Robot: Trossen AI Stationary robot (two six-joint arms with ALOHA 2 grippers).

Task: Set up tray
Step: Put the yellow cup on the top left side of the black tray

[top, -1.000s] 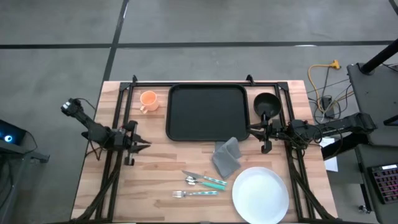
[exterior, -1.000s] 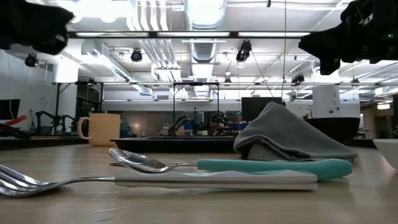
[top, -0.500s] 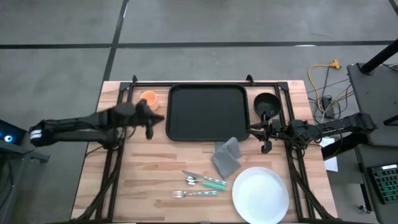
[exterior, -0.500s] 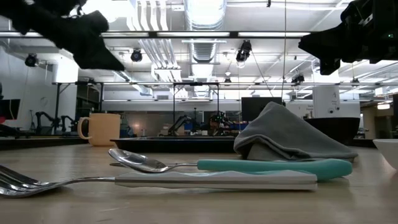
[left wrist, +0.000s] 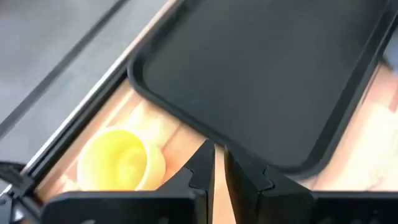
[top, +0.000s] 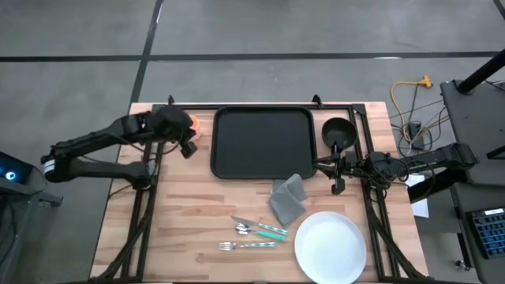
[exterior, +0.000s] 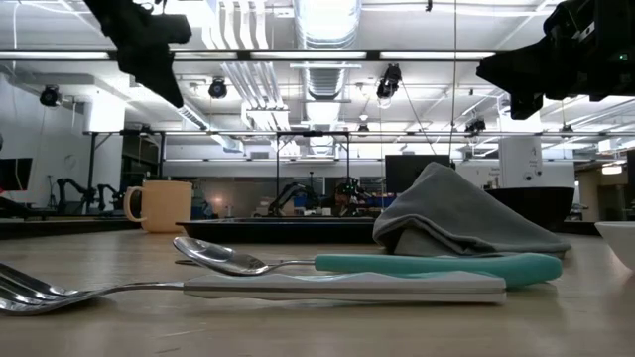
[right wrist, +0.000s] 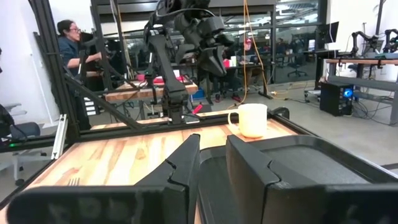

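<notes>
Reaching seems underway: left gripper (top: 187, 146), fingers nearly together and empty, hovers above the orange cup (top: 192, 125) beside the flat black rectangular tray (top: 263, 142). Next it must open and descend (right gripper (top: 336, 177), similarly narrow, waits).

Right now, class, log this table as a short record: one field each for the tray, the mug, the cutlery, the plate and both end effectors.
tray: black tray, empty, at the table's far middle
mug: orange mug beside the tray's left edge
cutlery: knife, spoon and fork near the front
plate: white plate, front right
left end effector: above the mug, fingers nearly closed
right end effector: at the tray's right edge, slightly open
</notes>
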